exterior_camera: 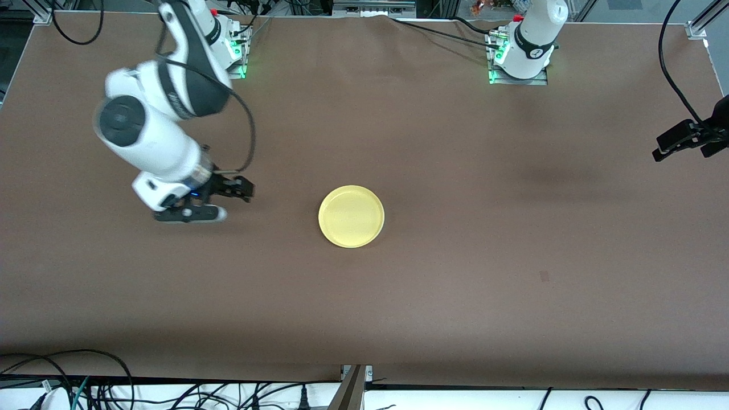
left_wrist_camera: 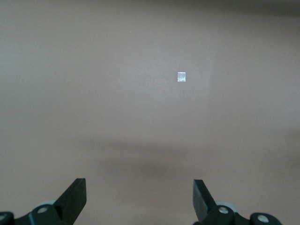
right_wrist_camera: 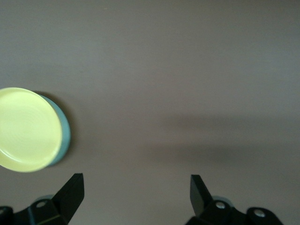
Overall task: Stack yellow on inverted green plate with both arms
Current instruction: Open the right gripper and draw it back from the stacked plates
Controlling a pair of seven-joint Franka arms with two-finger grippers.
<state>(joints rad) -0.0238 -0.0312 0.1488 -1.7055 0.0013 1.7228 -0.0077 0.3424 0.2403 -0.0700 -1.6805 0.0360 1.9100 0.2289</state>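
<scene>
The yellow plate (exterior_camera: 351, 216) lies rim up in the middle of the table. In the right wrist view the yellow plate (right_wrist_camera: 28, 129) rests on the pale green plate (right_wrist_camera: 65, 133), of which only a thin edge shows; the front view hides the green plate. My right gripper (exterior_camera: 239, 189) (right_wrist_camera: 136, 187) is open and empty, at middling height over bare table beside the stack, toward the right arm's end. My left gripper (left_wrist_camera: 139, 197) is open and empty, high over bare table. Only the left arm's base (exterior_camera: 527, 42) and gripper show in the front view.
A small square patch (exterior_camera: 544, 276) (left_wrist_camera: 181, 77) marks the brown table toward the left arm's end. My black left gripper with a cable (exterior_camera: 689, 138) juts in at that end's edge. Cables (exterior_camera: 85, 387) run along the nearest table edge.
</scene>
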